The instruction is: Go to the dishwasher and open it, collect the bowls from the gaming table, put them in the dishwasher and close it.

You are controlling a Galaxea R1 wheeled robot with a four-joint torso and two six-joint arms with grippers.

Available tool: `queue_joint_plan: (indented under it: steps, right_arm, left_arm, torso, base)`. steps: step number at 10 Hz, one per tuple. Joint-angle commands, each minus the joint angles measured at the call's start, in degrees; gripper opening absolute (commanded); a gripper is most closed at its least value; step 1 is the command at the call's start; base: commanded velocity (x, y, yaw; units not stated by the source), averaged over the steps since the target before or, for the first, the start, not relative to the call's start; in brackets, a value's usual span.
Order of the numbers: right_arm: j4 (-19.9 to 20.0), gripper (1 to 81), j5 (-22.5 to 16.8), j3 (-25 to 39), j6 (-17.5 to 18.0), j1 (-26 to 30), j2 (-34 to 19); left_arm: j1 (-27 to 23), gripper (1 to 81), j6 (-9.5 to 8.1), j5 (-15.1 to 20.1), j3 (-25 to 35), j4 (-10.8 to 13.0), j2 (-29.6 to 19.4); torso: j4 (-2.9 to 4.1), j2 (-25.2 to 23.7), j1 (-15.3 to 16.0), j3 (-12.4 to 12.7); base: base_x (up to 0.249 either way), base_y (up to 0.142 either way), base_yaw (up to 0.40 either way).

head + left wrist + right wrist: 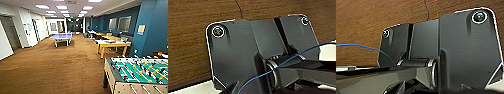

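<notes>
Grippers: fingers hidden in both wrist views; released or clenched cannot be told.
Wrist views: brown carpet (190, 50) with a dark seam line, thin blue cable (298, 56).
Gaming table (61, 37): far down the room in head view, pale flat top, light legs, standing on carpet.
Foosball table (140, 72): near right, green field, rods, yellow figures, wooden sides.
Yellow-topped desks (112, 44): along blue wall (150, 25), right.

Both wrists hang low over the carpet, the robot's own dark base below them.
</notes>
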Motion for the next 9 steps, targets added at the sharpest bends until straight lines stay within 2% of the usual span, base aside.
queue_joint_plan:
  steps: [1,9]
  right_arm:
    - [-0.9,81.1,-2.0,0.4,-0.2,2.9,-0.3]
    - [-0.4,81.1,-1.9,0.2,-0.1,2.8,-0.3]
  left_arm:
    - [-2.6,81.1,0.17,2.8,0.2,0.1,-0.6]
    - [-2.6,81.1,0.43,2.8,0.2,0.2,-0.2]
  torso:
    - [0.0,0.0,0.0,0.0]
    - [0.0,0.0,0.0,0.0]
  base:
    - [0.117,0.0,0.0]
    - [0.134,0.0,0.0]
